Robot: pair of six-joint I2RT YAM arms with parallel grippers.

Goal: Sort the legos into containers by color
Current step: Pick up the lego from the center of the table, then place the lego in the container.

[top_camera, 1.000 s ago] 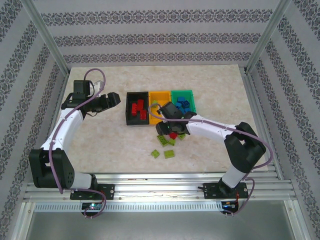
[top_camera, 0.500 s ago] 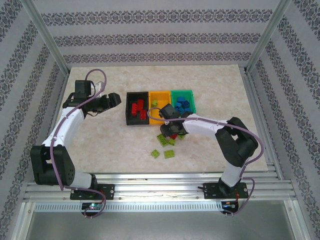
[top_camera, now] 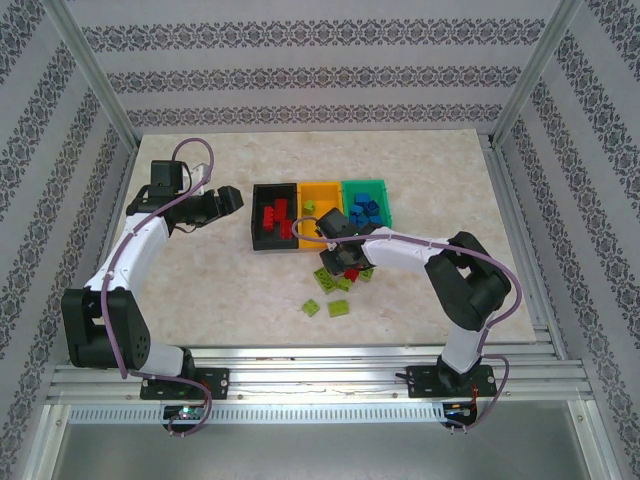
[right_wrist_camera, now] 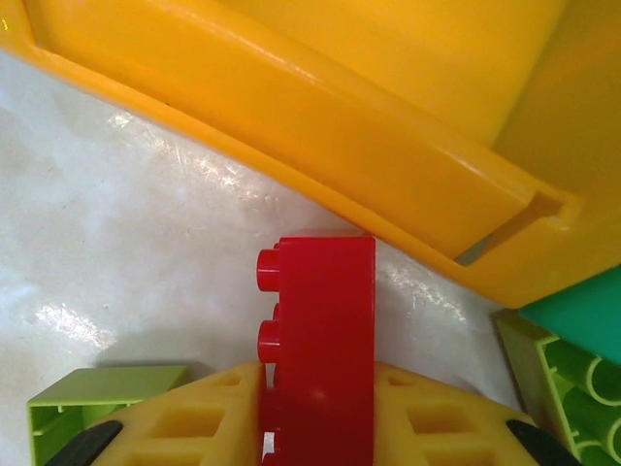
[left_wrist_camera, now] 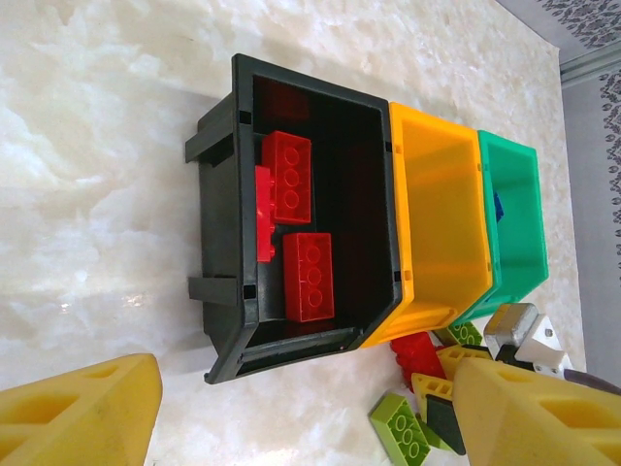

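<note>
**Bins.** Three bins stand in a touching row near the middle of the table (top_camera: 200,290). From 9 to 3 o'clock in the top view they are the black bin (top_camera: 276,244), the orange-yellow bin (top_camera: 322,185) and the green bin (top_camera: 365,184).

**Contents.** The black bin holds red bricks (left_wrist_camera: 291,175), at least three by the left wrist view. The green bin holds blue bricks (top_camera: 365,210). The orange-yellow bin holds a single lime piece (top_camera: 310,206) by its 9 o'clock wall.

**Right gripper (top_camera: 340,262).** It sits low over the table at 6 o'clock of the orange-yellow bin, just outside that bin's near wall. Its yellow pads (right_wrist_camera: 194,422) are pressed onto a red brick (right_wrist_camera: 325,330). This brick lies on its side between them, with its studs facing 9 o'clock in the wrist view. The top of the brick lies just short of the bin wall, and contact cannot be determined.

**Obstructions.** Lime bricks crowd the grasp. One (right_wrist_camera: 97,393) lies at 8 o'clock beside the pad. Another (right_wrist_camera: 572,379) lies at 4 o'clock under the corner of the green bin.

**Loose stock.** Two lime bricks (top_camera: 311,307) lie at 6 o'clock of the right gripper, apart from it.

**Left gripper (top_camera: 228,198).** It hangs at 9 o'clock of the black bin and is not touching it. Its pads (left_wrist_camera: 78,417) are spread wide with nothing between them, and the view onto the black bin is unobstructed.
</note>
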